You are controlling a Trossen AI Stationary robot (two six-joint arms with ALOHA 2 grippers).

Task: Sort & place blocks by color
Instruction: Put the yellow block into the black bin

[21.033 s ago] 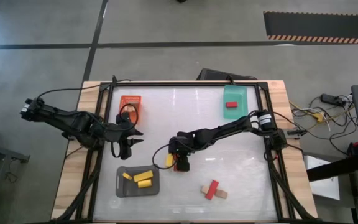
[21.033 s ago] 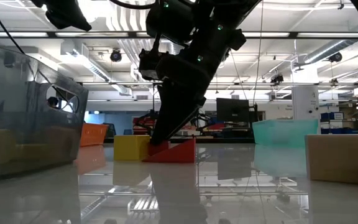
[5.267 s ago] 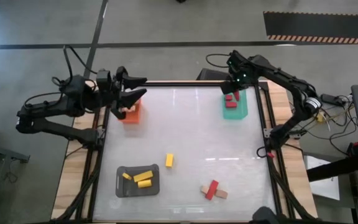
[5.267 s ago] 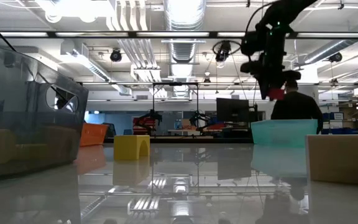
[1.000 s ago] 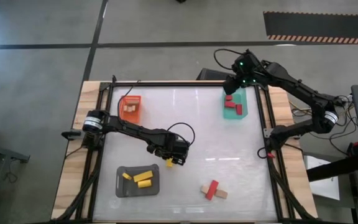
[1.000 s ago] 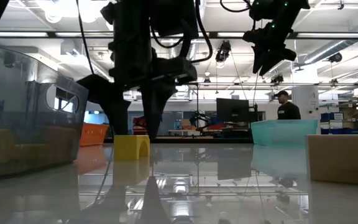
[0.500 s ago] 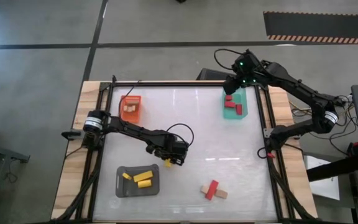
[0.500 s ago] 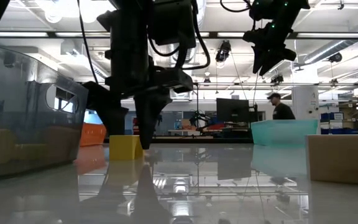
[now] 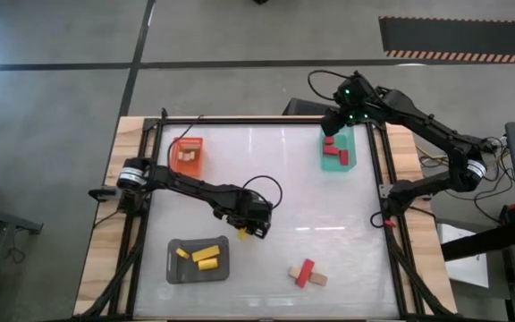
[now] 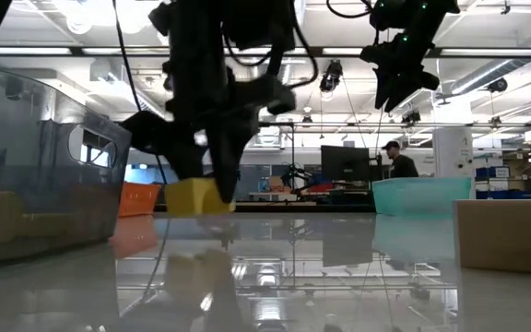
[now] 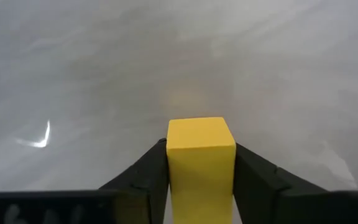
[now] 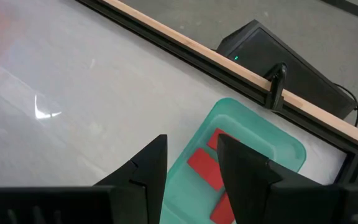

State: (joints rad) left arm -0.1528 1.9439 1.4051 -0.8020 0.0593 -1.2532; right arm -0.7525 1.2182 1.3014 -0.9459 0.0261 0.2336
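Closing since a second ago, the left gripper's (image 11: pixel 201 174) fingers now clamp the small yellow wooden block (image 11: pixel 201 155), lifted off the bench (image 9: pixel 329 224), likely bound for the grey tray (image 9: pixel 173 273); the right gripper's (image 12: pixel 191 158) fingers hover slightly apart, empty, above the green tray (image 12: pixel 260 140)

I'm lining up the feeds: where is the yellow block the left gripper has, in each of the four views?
High: yellow block mid-table, mostly hidden under the left gripper, just right of the grey tray.
Low: left of centre, between the fingers, tilted.
Left wrist: bottom centre, clamped between both fingers.
Right wrist: not in it.
Shared landmark: the left gripper itself.
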